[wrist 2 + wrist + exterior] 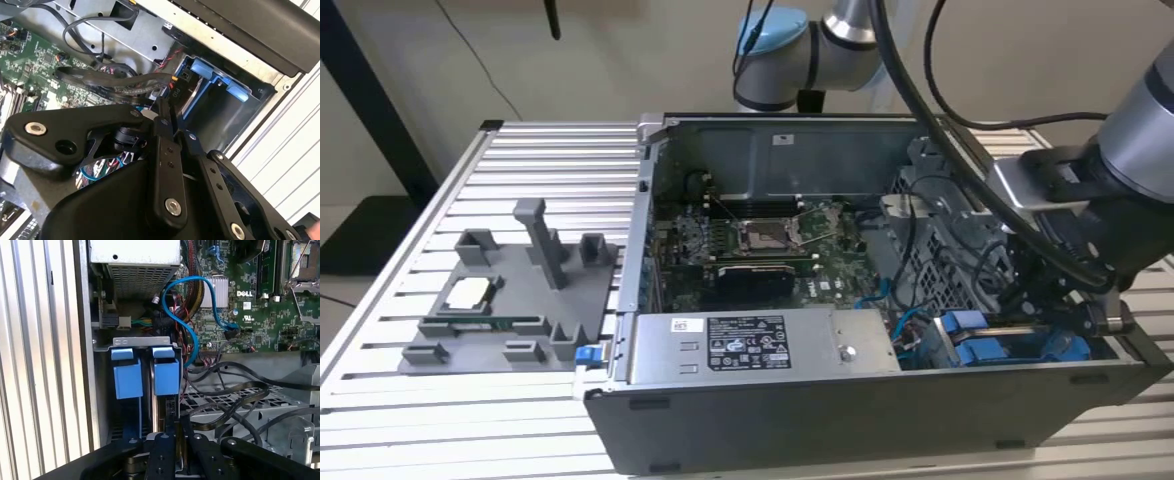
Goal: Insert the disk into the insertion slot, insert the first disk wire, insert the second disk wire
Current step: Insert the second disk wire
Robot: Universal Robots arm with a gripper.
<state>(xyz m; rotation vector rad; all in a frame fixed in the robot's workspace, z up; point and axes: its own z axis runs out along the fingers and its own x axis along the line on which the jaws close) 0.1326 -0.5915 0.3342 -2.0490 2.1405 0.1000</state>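
Closest in, the gripper (pixel 164 109) low in the drive bay at the computer case's (pixel 854 425) front corner, fingers (pixel 161 450) nearly shut, with something thin most likely nipped between them. Just beyond the tips, the disk (pixel 194 95) in its blue carrier, standing on edge in the slot nearer the motherboard (pixel 761 240) and looking seated home; beside it, toward the case wall, a second blue carrier (pixel 125 377). Likely trouble here: snagging the loose black cables (pixel 225 390) draped over the perforated cage right beside the gripper, or dragging the blue cable (pixel 192 335) that loops down past the carrier, either one apt to tug a plug crooked or lift the carrier. Little room to work: case wall tight on one side, power-supply box (pixel 747 340) close along the front edge, cables crowding the other. Farther off, open motherboard, then the slatted table (pixel 534 160) with a grey parts fixture on it, toward the exterior view's left.
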